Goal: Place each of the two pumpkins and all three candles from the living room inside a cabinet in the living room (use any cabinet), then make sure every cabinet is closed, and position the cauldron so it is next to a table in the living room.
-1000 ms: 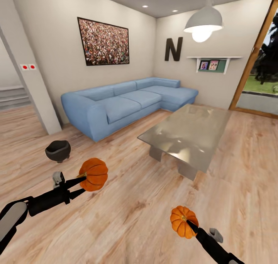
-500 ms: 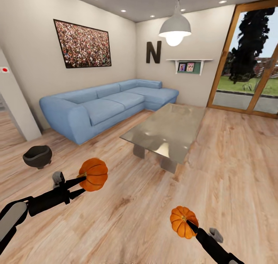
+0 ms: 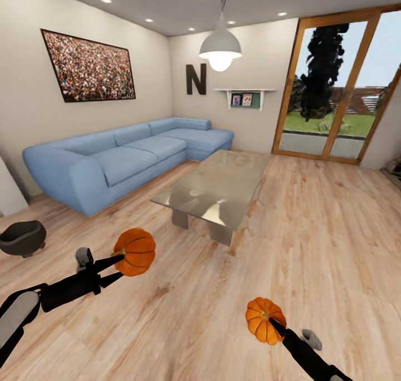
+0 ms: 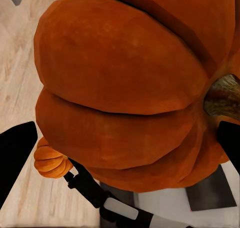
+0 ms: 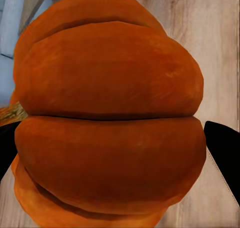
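left tool [image 3: 118,263] clamps larger pumpkin [image 3: 135,251] | right tool [image 3: 271,321] clamps smaller pumpkin [image 3: 264,320]

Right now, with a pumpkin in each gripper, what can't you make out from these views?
- Cauldron: head view, cut off by the picture's left edge.
- Right gripper: the arm runs off the bottom edge.
- Framed photos on the wall shelf: too small to read.
- Dark thing at the right edge: cut off, unidentifiable.
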